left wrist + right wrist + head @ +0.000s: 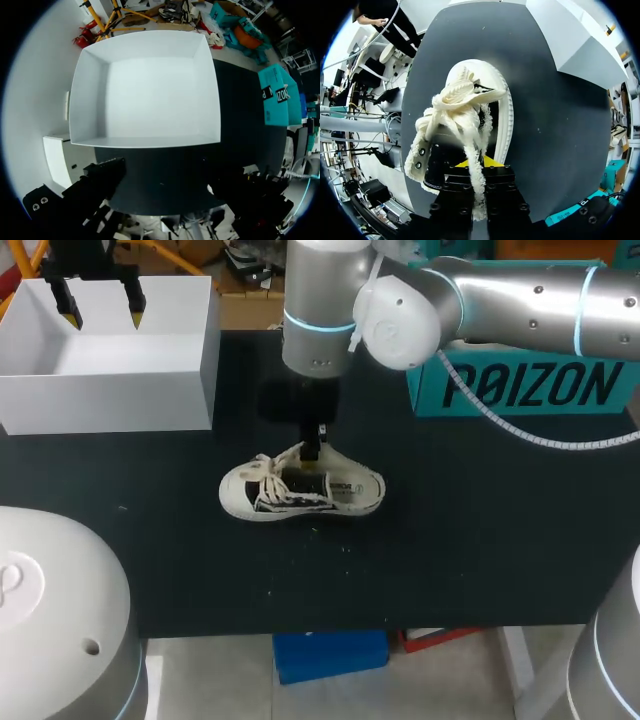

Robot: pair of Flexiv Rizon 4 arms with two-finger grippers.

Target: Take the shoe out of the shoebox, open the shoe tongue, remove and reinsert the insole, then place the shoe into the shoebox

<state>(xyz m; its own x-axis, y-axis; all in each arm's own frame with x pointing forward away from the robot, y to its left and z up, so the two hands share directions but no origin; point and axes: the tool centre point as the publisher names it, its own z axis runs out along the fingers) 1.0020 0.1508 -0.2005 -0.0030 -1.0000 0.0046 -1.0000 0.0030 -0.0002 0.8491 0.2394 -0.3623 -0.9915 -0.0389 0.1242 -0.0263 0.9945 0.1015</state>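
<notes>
While the left gripper [101,302] hangs spread above the white shoebox [110,400], the right gripper [479,162] pinches the shoe [345,495] on the dark table [480,540]; teal box [530,390] behind.

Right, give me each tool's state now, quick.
Left tool: open, empty, over the shoebox.
Right tool: down at the shoe opening, laces over it; nearly shut.
</notes>
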